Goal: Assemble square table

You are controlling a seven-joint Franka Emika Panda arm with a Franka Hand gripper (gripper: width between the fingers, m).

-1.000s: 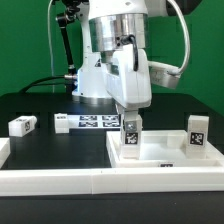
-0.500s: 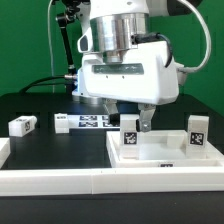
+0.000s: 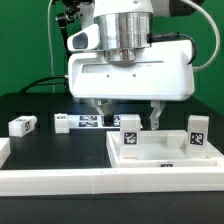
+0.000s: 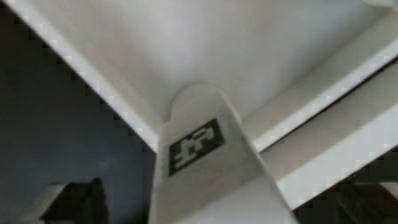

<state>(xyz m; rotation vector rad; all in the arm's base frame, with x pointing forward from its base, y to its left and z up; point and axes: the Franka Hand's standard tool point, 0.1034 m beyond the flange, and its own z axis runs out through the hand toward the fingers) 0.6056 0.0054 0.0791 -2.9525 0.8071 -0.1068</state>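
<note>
Plainly, the pincer stood with its jaws wide apart, though not fully, grasping nothing. Its fingers hung on either side of an upright leg, apart from it on both sides. That leg stood on the tabletop, toward the slab's nine o'clock end in the exterior view. A second leg stood upright at the three o'clock end. The slab itself lay on the black bench, tucked against the white border wall at six o'clock.

Two more legs lay loose on the bench out at nine o'clock, the far one and a nearer one just beside the marker board.

To my eye the worry was the leg between the jaws. I could not tell how firmly it was seated. If the arm lifted off-line or swung sideways too soon, a finger could clip it and tilt it or knock it over. A sideways nudge might also slide the slab off the wall and spoil the aim for the legs not yet fitted.

As for writing, I could read none. The wrist view showed the leg's tag up close, only a black-and-white square pattern. The other parts carried the same sort of pattern, and no brand showed anywhere.
</note>
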